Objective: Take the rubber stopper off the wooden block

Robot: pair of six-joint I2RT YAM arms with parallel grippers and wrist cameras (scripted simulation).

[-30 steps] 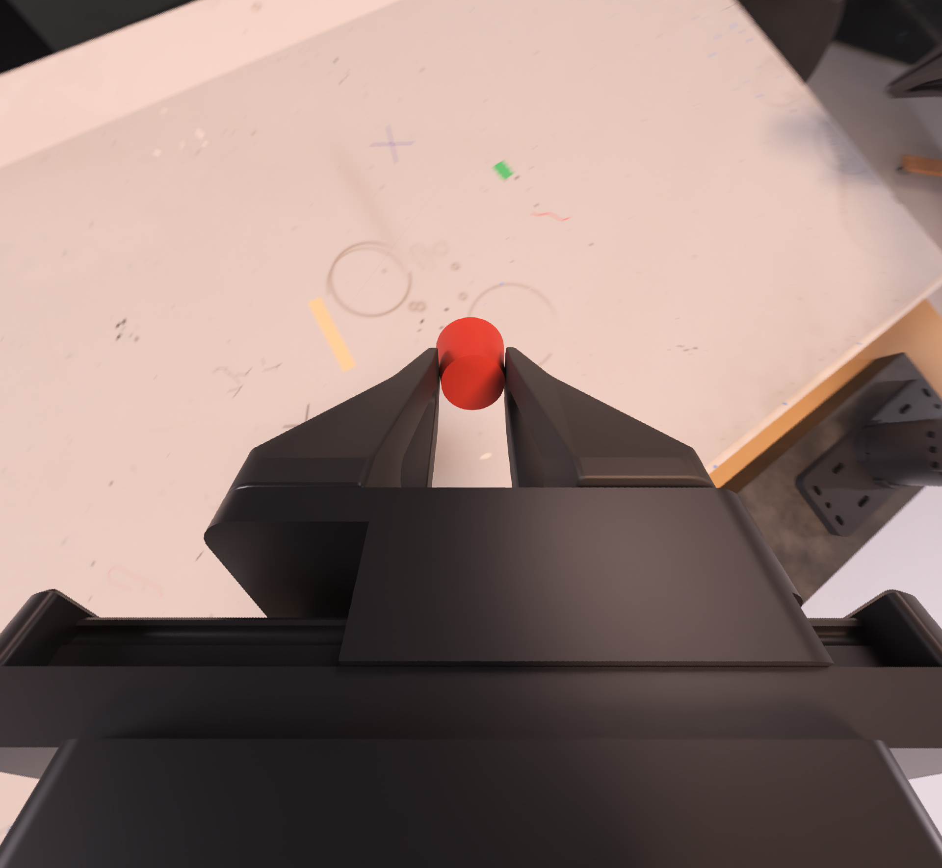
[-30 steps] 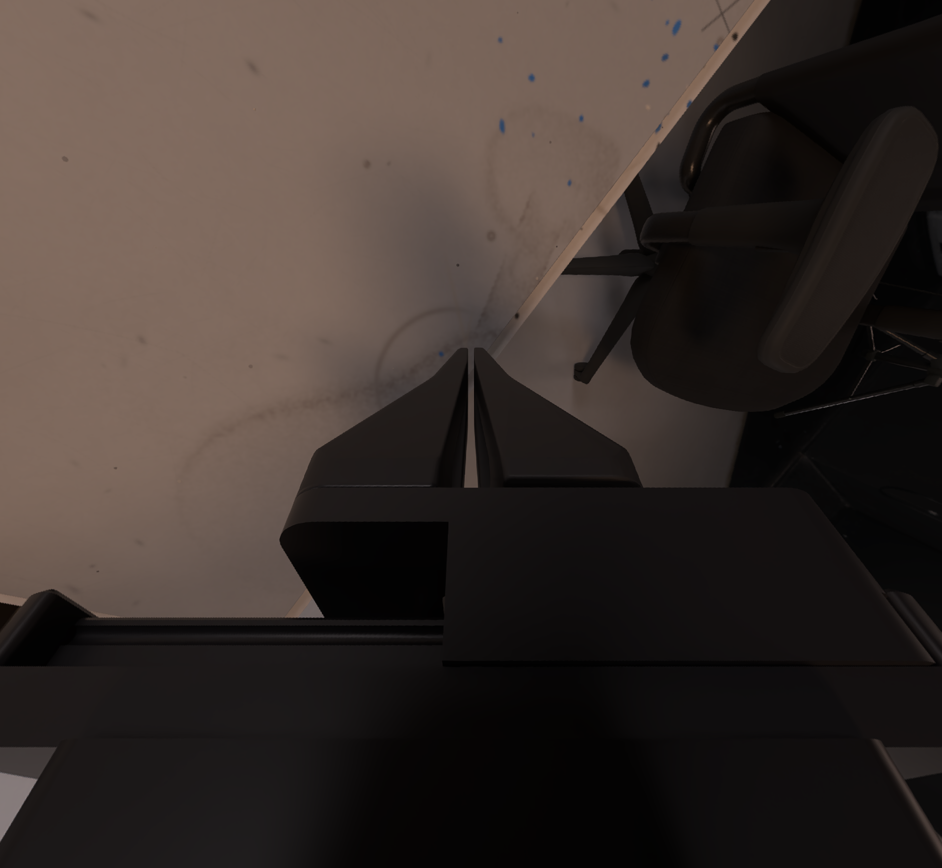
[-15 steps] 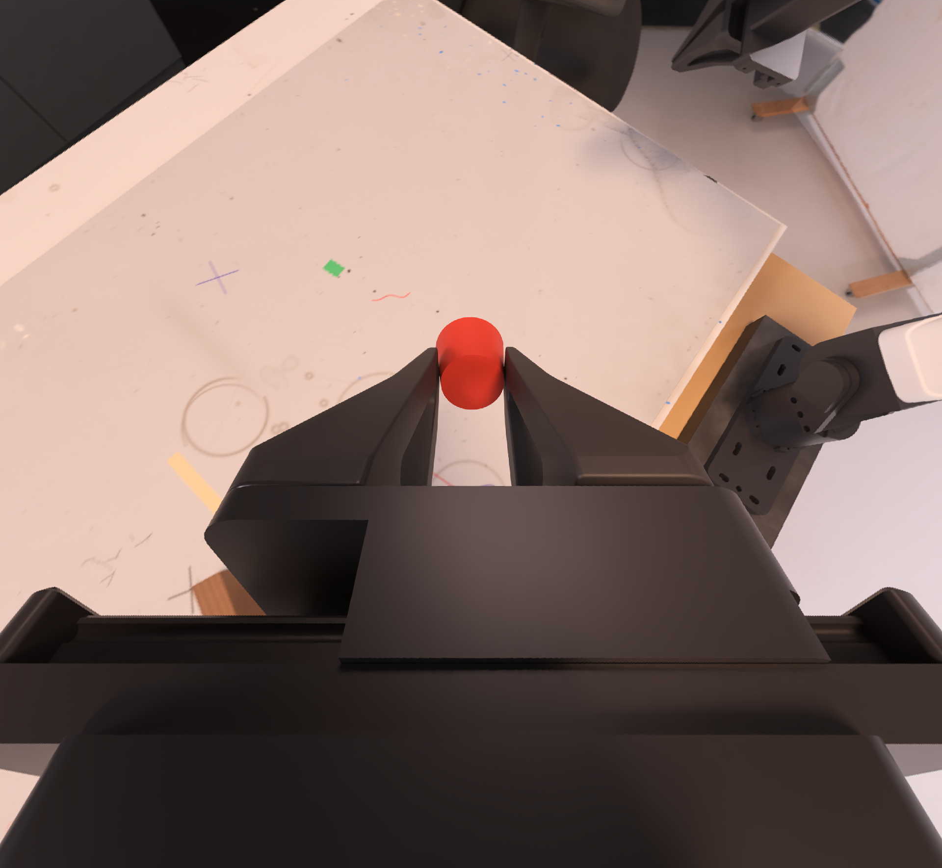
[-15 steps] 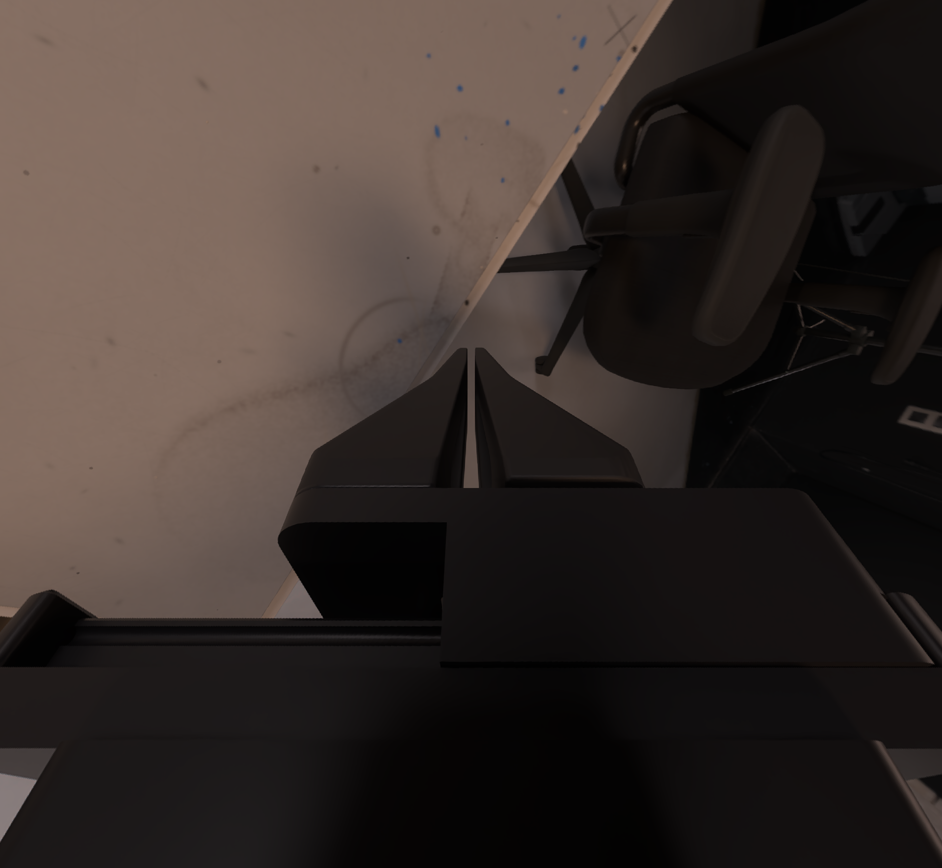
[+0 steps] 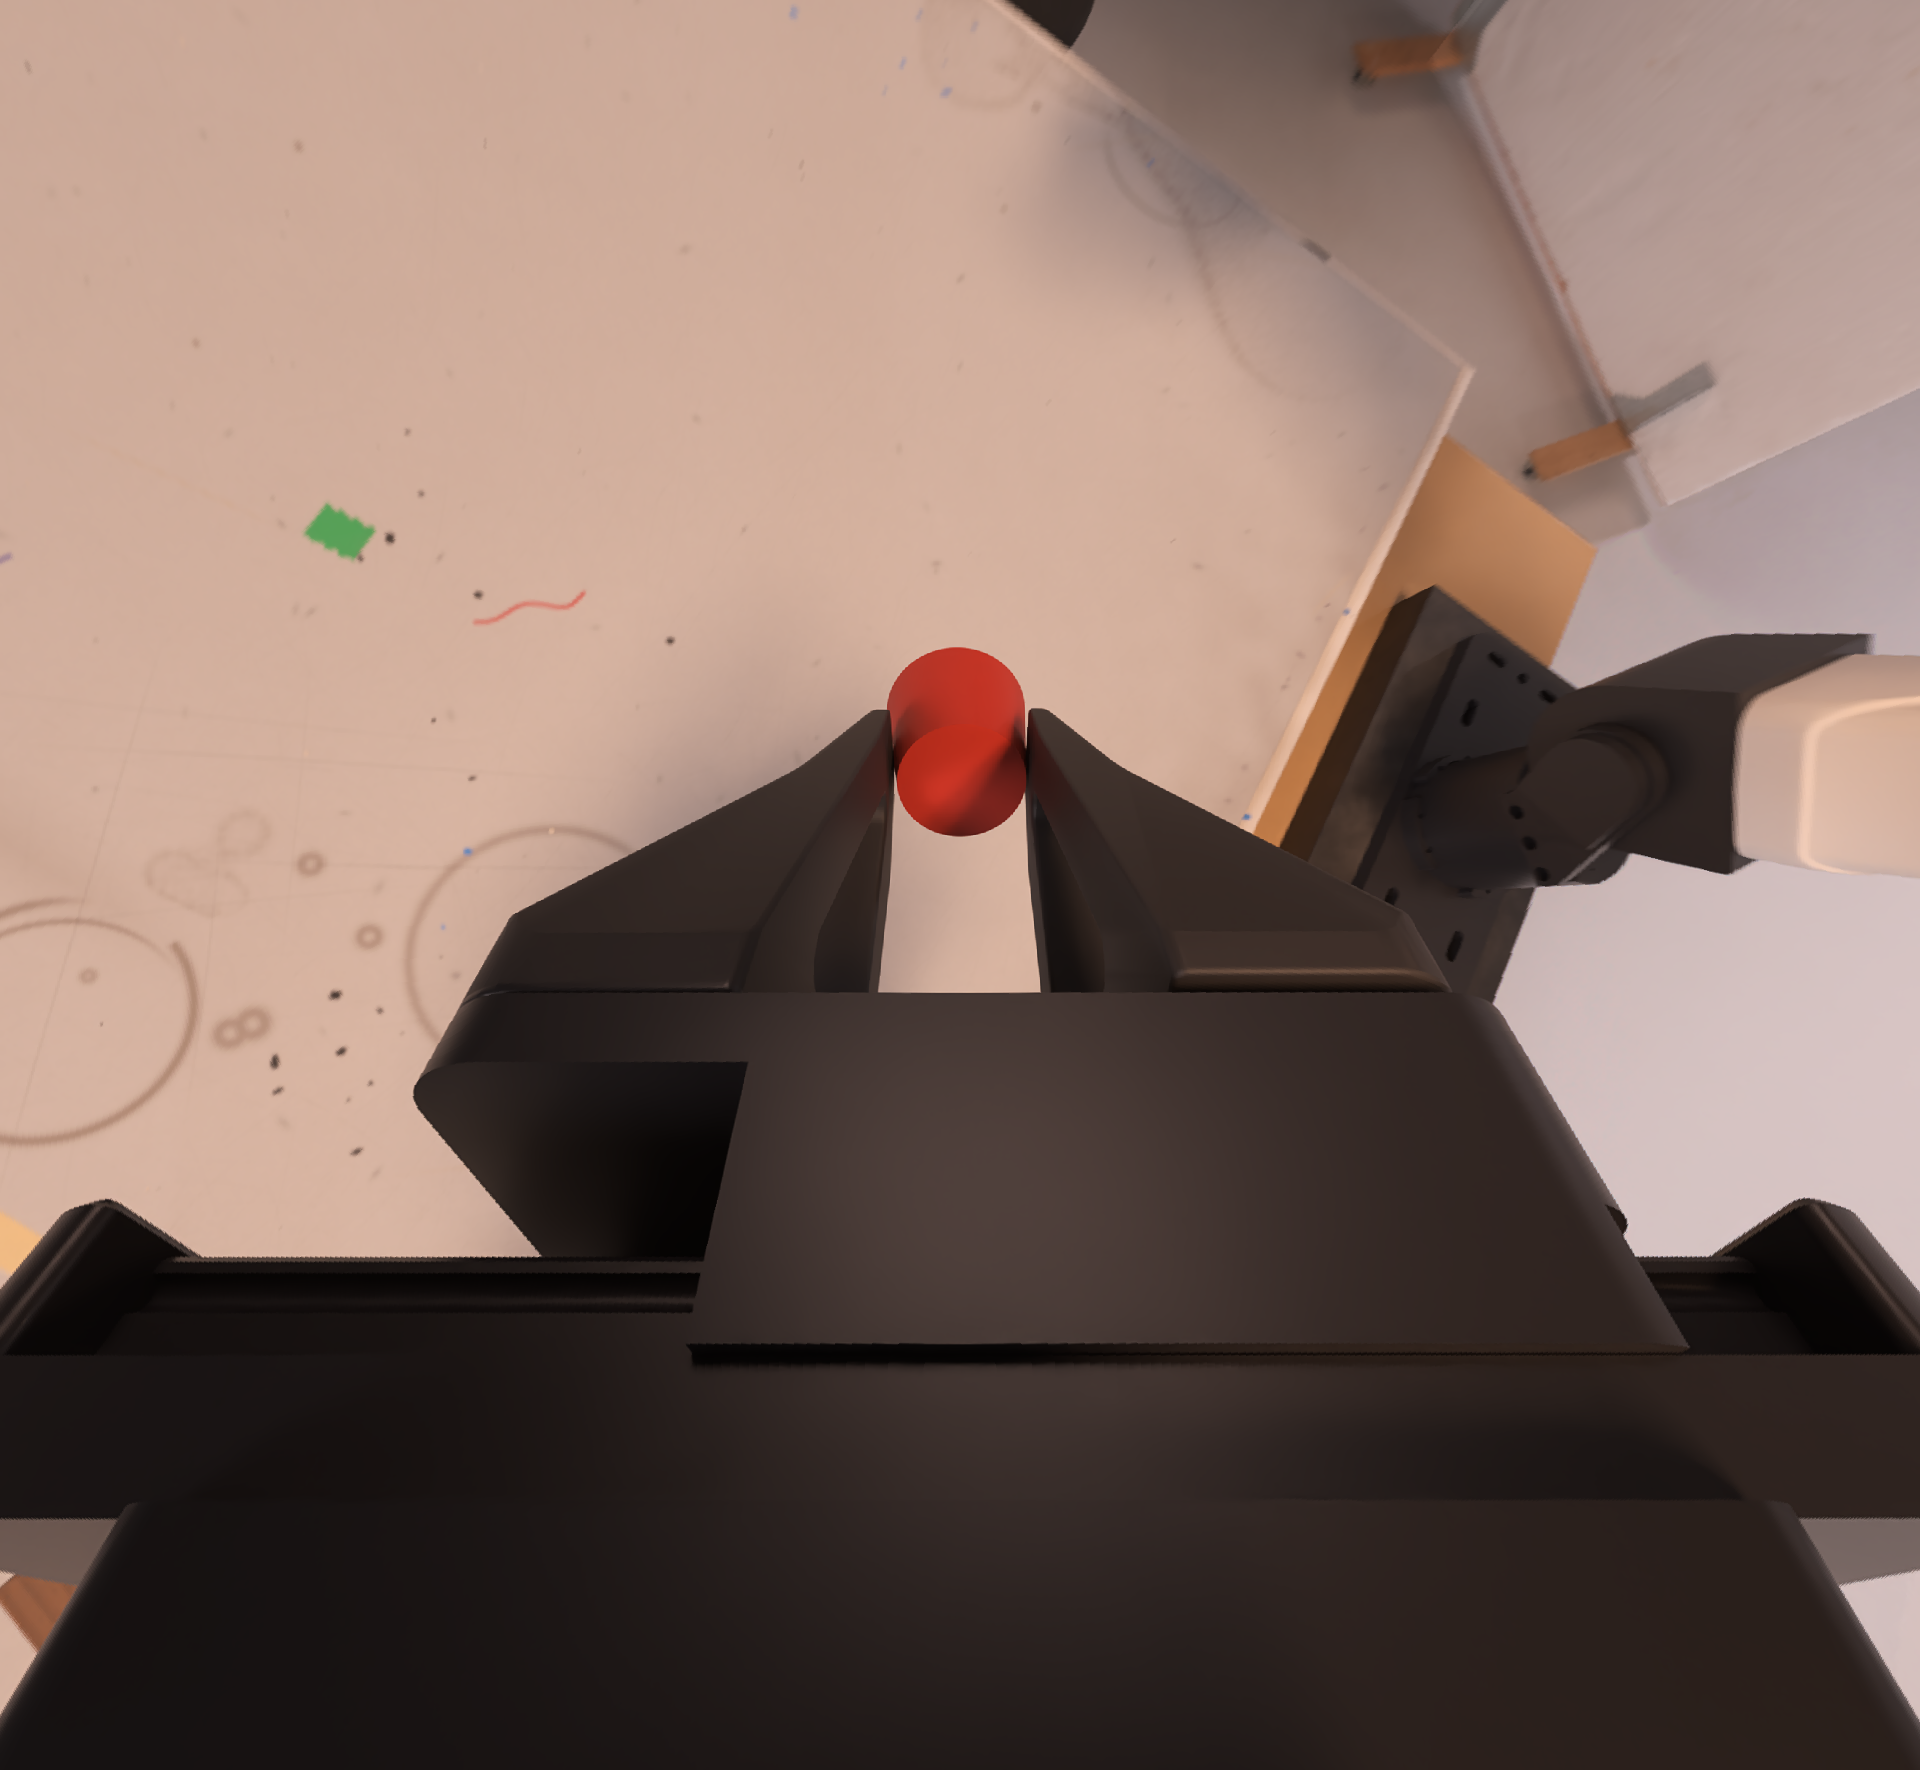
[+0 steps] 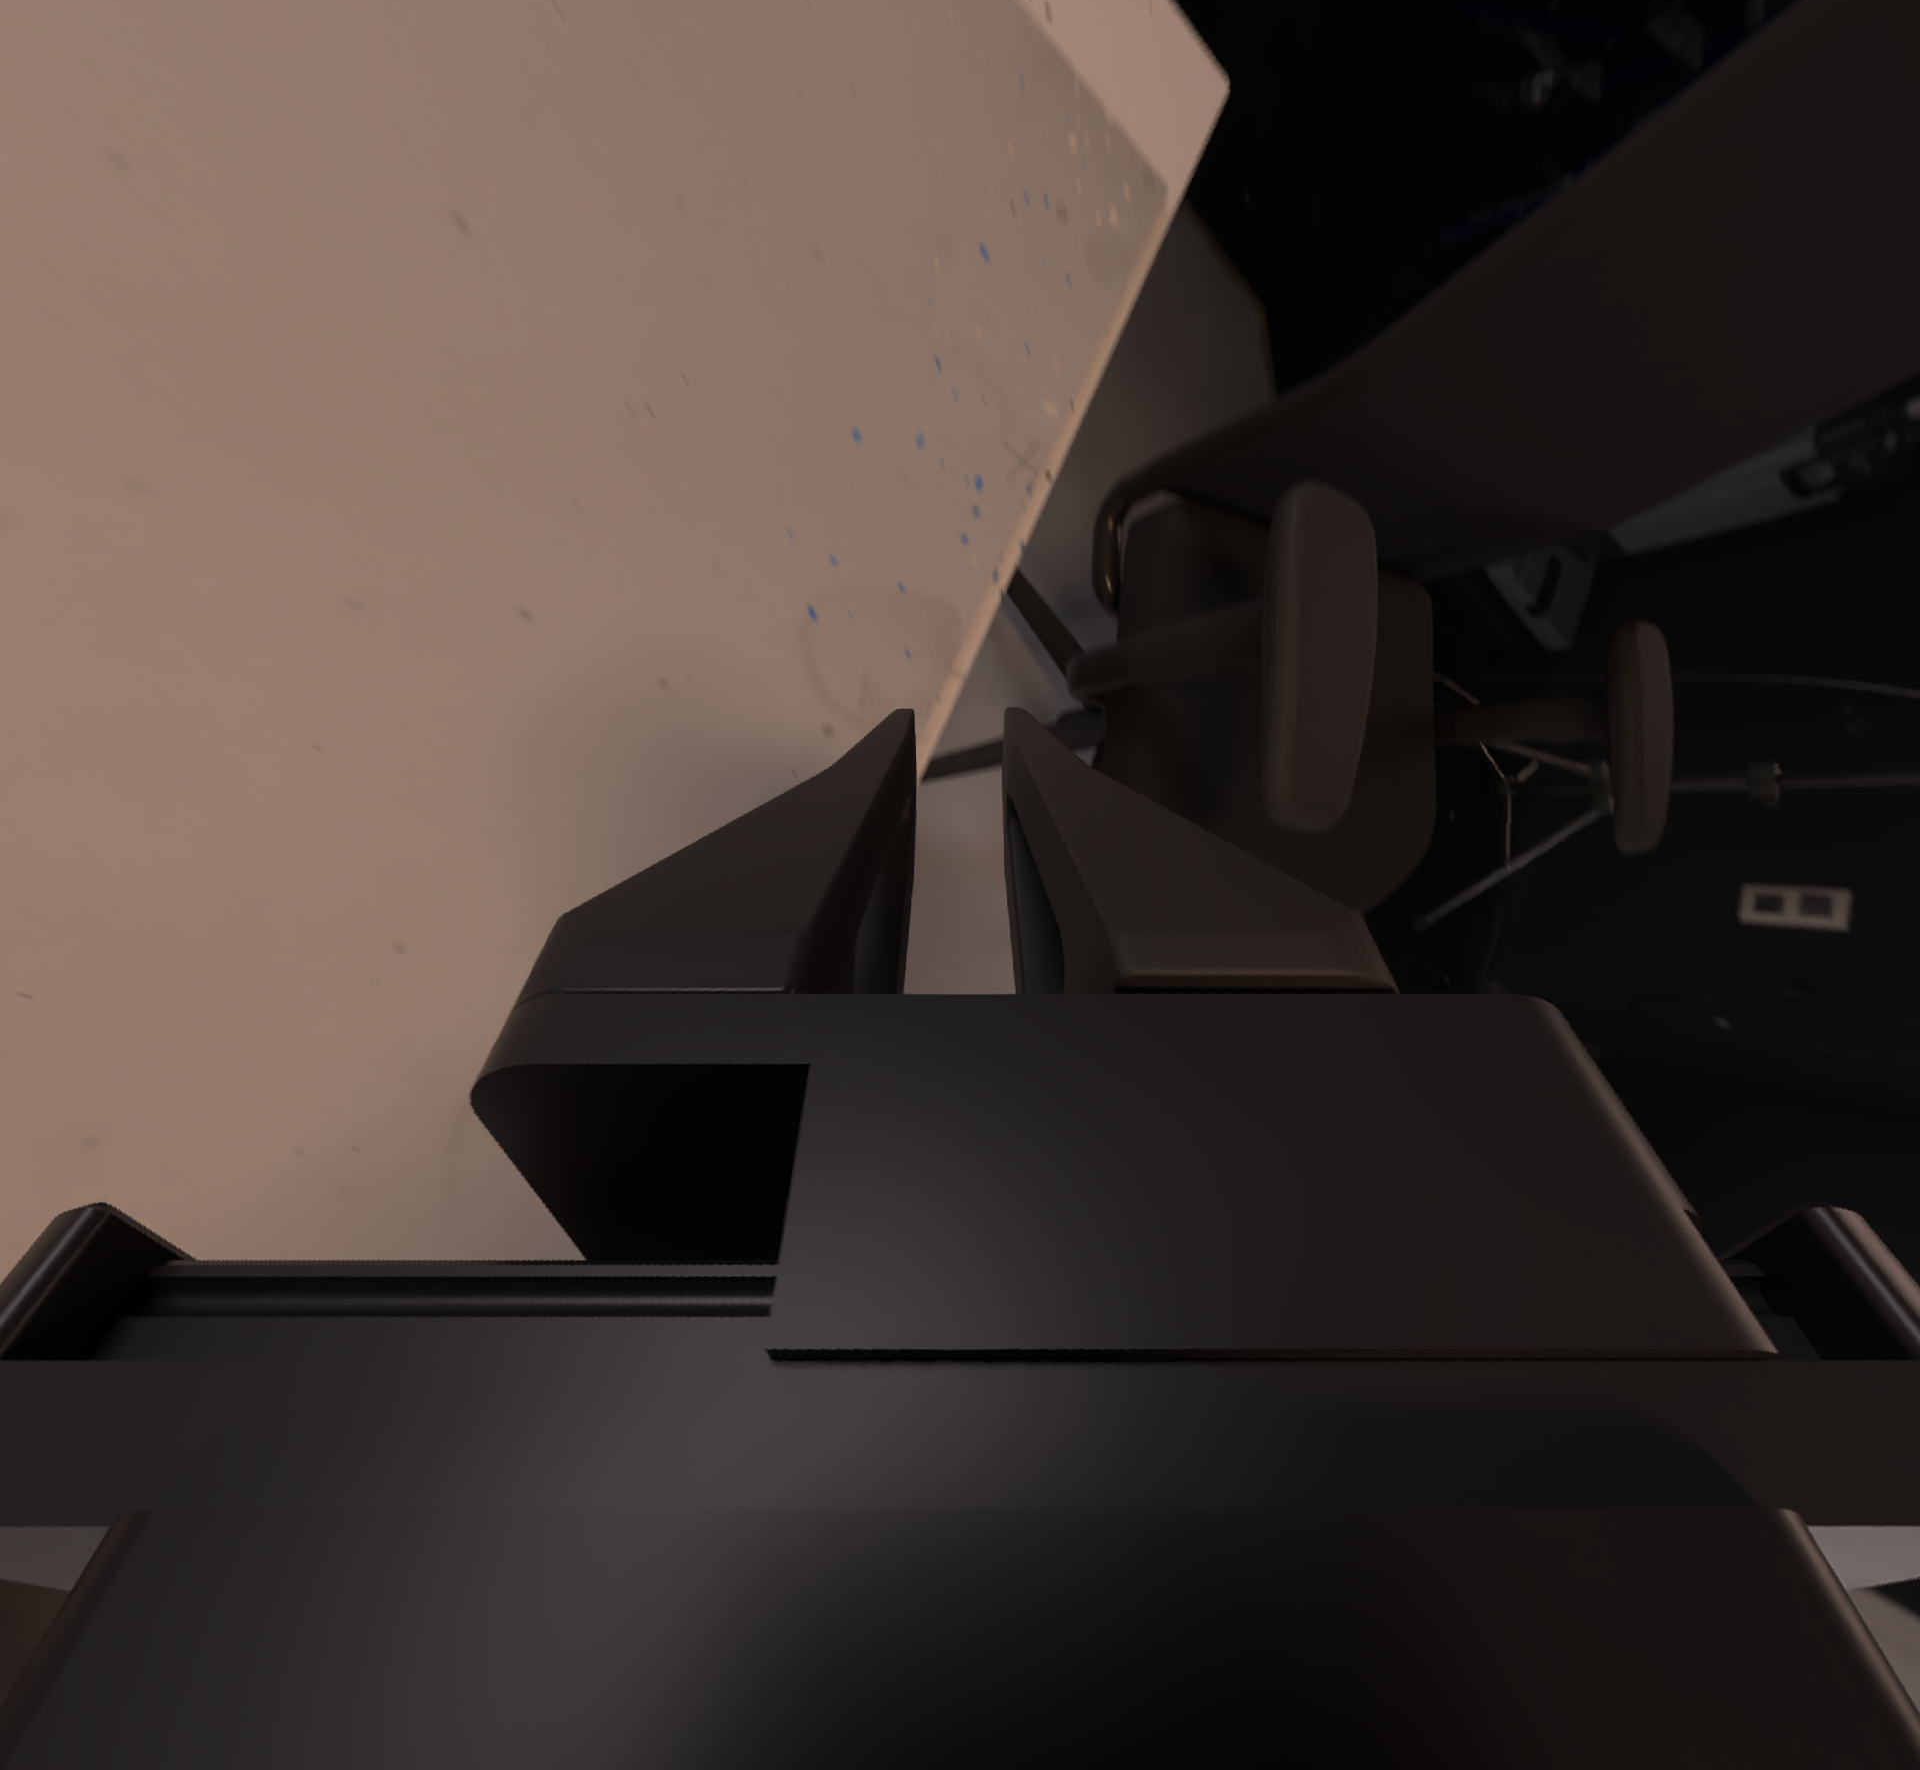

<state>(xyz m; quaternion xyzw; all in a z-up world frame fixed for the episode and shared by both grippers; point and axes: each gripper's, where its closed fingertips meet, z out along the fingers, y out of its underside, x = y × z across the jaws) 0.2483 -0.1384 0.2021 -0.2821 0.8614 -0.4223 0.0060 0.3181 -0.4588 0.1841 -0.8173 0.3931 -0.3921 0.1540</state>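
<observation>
Left wrist view: pale table (image 5: 727, 286), scuffed with ring marks, fills most of my frame; the other arm's mount (image 5: 1455, 785) sits at its right edge. My left gripper (image 5: 958, 718) is clamped on the red rubber stopper (image 5: 956, 744), both fingertips pressed against its sides, stopper held clear above the tabletop. A small green mark (image 5: 339, 531) lies well apart to the left. Right wrist view: right gripper (image 6: 958, 718) parted by a narrow gap, holding nothing, near the table edge (image 6: 1039, 515); dark chair (image 6: 1320, 681) beyond.

Perhaps an office; desk (image 5: 727, 266), chair (image 6: 1320, 671)
</observation>
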